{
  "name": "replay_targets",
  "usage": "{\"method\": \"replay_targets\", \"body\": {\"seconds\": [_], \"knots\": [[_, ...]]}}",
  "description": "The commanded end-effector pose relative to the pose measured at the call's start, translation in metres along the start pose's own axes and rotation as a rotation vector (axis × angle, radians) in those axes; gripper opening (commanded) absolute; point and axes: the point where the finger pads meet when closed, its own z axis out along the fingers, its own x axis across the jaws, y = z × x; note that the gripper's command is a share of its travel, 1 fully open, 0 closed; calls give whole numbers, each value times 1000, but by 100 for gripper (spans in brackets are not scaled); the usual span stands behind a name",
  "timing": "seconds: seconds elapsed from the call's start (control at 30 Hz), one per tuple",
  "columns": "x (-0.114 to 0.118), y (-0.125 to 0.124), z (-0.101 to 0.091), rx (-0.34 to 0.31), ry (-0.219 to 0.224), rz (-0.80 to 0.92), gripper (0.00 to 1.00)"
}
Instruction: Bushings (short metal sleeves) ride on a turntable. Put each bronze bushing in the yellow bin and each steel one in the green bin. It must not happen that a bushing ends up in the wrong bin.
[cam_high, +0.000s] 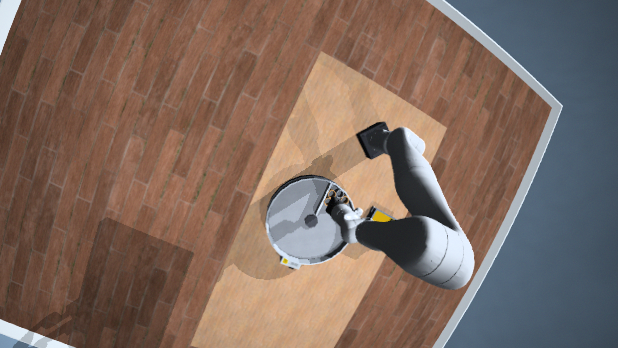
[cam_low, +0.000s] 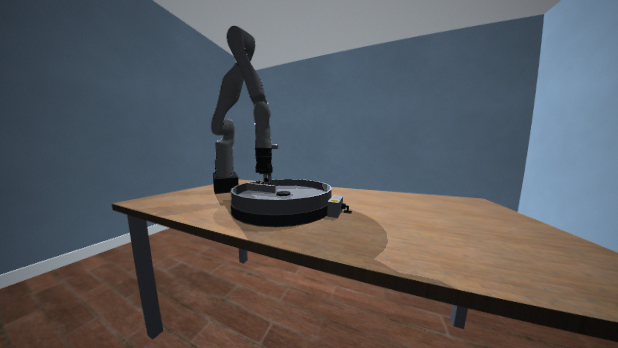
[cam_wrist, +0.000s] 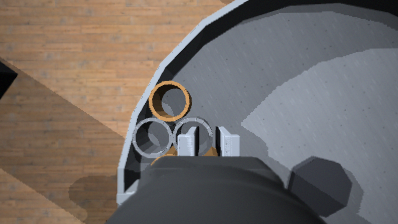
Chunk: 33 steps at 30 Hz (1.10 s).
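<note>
The end effector (cam_high: 332, 204) (cam_low: 267, 179) (cam_wrist: 207, 137) is hovering part-open and ungripped over the bushings (cam_high: 346, 199) (cam_wrist: 170, 83), which are clustering by the turntable (cam_high: 287, 245) (cam_low: 280, 205) (cam_wrist: 310, 42) rim. Approach is seemingly underway; next, it is needing to be isolating 1 bushing, confirming its metal before closing.
</note>
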Motion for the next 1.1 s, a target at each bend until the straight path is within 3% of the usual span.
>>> {"method": "replay_targets", "body": {"seconds": [0.0,0.4,0.43,1.07], "knots": [[-1,-1,4,1,-4,-3,45],[-1,-1,6,1,-4,-3,45],[-1,-1,6,1,-4,-3,0],[1,-1,5,1,1,-3,0]]}}
